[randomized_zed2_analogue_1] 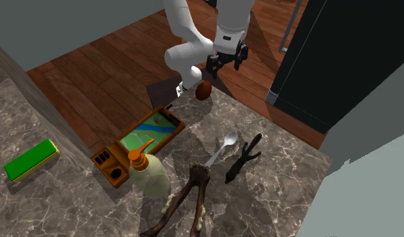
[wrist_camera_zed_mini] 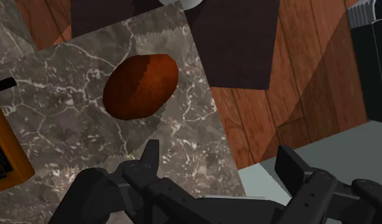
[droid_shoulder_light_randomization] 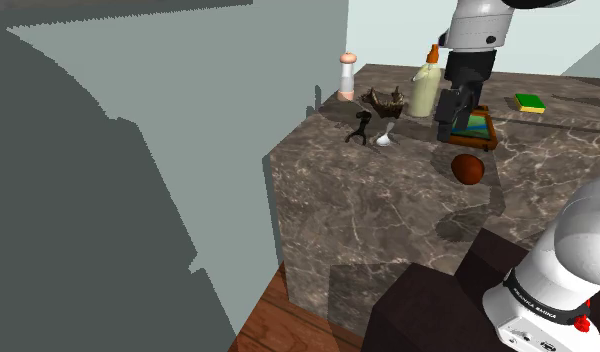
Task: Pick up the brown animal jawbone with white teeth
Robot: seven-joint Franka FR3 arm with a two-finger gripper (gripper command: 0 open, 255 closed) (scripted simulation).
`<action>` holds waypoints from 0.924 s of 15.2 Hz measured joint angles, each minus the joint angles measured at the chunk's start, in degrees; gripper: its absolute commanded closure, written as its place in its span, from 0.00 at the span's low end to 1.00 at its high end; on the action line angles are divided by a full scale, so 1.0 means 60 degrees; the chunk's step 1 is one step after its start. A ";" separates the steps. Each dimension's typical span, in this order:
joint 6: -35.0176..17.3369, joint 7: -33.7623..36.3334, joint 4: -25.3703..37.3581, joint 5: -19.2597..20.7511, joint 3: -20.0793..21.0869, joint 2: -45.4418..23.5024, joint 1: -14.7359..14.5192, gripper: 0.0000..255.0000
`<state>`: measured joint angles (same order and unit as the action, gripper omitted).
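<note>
The dark marble counter (droid_shoulder_light_randomization: 368, 210) carries everything. I place each thing by the pale bottle with the orange pump (droid_shoulder_light_randomization: 425, 90) that stands on it. The white arm (droid_shoulder_light_randomization: 478, 25) reaches over the counter. Its black gripper (wrist_camera_zed_mini: 219, 156) hangs in the air on the far side of the tray from the bottle, and the two fingers stand wide apart with nothing between them. The orange-framed tray (randomized_zed2_analogue_1: 143, 141) lies just beside the bottle. The brown jawbone with pale teeth (randomized_zed2_analogue_1: 187, 202) also lies just beside the bottle, on the side away from the gripper, untouched. A red-brown oval thing (wrist_camera_zed_mini: 141, 86) rests beyond the tray from the bottle, below and ahead of the open fingers. A green block (randomized_zed2_analogue_1: 30, 160) lies well apart from the bottle. A spoon (randomized_zed2_analogue_1: 223, 148) and a small black figurine (randomized_zed2_analogue_1: 242, 158) lie near the bottle, on the jawbone's side.
</note>
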<state>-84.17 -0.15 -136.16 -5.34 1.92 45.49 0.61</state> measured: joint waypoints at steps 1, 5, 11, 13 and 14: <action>0.0000 0.0000 0.0000 0.0000 0.0000 0.0000 0.0000 0.00; -0.0481 -0.0054 0.0538 0.0190 -0.0173 -0.1067 0.0201 0.00; -0.1178 -0.0217 0.1838 0.0523 -0.0584 -0.3146 0.0579 0.00; -0.1354 -0.0198 0.2321 0.0574 -0.0674 -0.3825 0.0663 0.00; -0.1457 -0.0227 0.2550 0.0608 -0.0746 -0.4170 0.0720 0.00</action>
<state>-92.91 -1.51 -120.87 -1.70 -2.56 20.47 4.93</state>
